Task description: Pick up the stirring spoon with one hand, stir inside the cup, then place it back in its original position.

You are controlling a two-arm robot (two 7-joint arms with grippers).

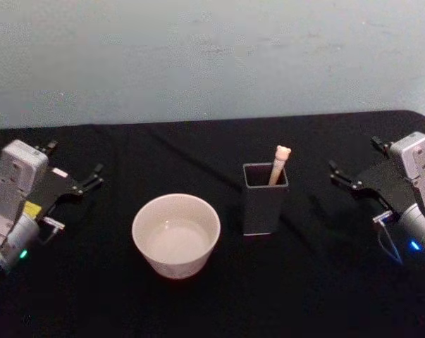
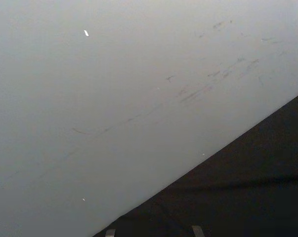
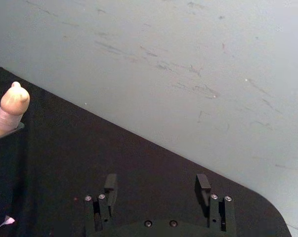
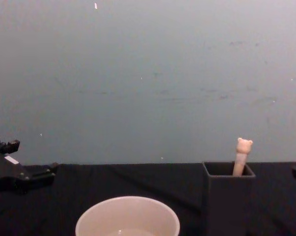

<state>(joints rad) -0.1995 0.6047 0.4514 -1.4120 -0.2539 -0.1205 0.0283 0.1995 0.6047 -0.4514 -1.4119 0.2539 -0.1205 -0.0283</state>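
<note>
Glossy cup; matt holder; black cloth.

Dim, flat light, faint soft shadows, black tablecloth swallowing detail

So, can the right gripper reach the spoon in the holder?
Probably yes. The right gripper sits open right of the holder, bare table between them, and the stirring spoon sticks up above its rim. The left gripper sits far left.

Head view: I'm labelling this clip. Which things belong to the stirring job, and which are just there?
Job: stirring spoon, cup, dark grey holder, left gripper or right gripper, both open.
Just there: black tablecloth, grey wall.
</note>
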